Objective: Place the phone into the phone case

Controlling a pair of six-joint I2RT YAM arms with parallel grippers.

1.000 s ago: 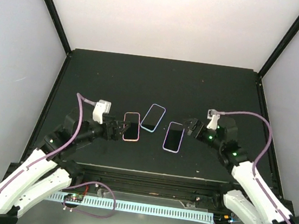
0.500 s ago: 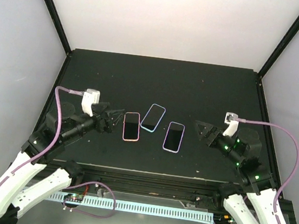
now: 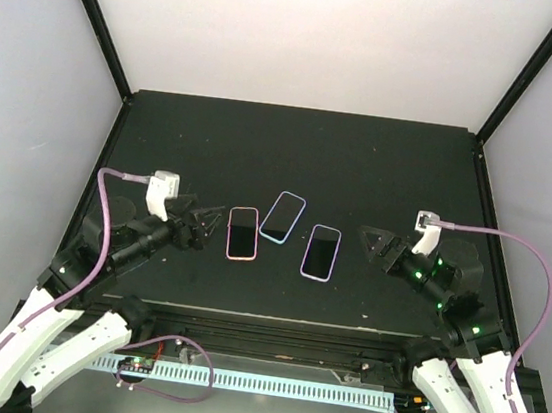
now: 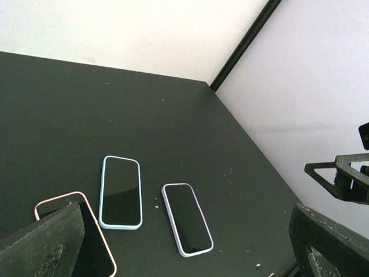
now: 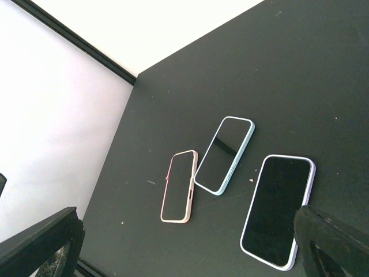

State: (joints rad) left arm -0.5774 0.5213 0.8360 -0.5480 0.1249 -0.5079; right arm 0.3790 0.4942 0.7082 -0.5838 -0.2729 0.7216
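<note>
The phone (image 3: 321, 252) lies screen up inside the pale lavender phone case (image 3: 315, 278) at the middle of the black table; only its black screen shows, its back is hidden. It also shows in the left wrist view (image 4: 187, 219) and the right wrist view (image 5: 277, 210). My left gripper (image 3: 212, 217) is open and empty, left of the three phones. My right gripper (image 3: 371, 240) is open and empty, right of the lavender case and apart from it. In both wrist views the fingers (image 4: 40, 242) (image 5: 331, 242) stand wide apart with nothing between them.
A pink-rimmed phone (image 3: 243, 233) lies left of the lavender one, next to my left gripper. A light blue-rimmed phone (image 3: 283, 216) lies between them, a little farther back. White walls and black frame posts enclose the table.
Both arms have drawn back outward from the phones, the left to the left and the right to the right. The three phones have not moved.
</note>
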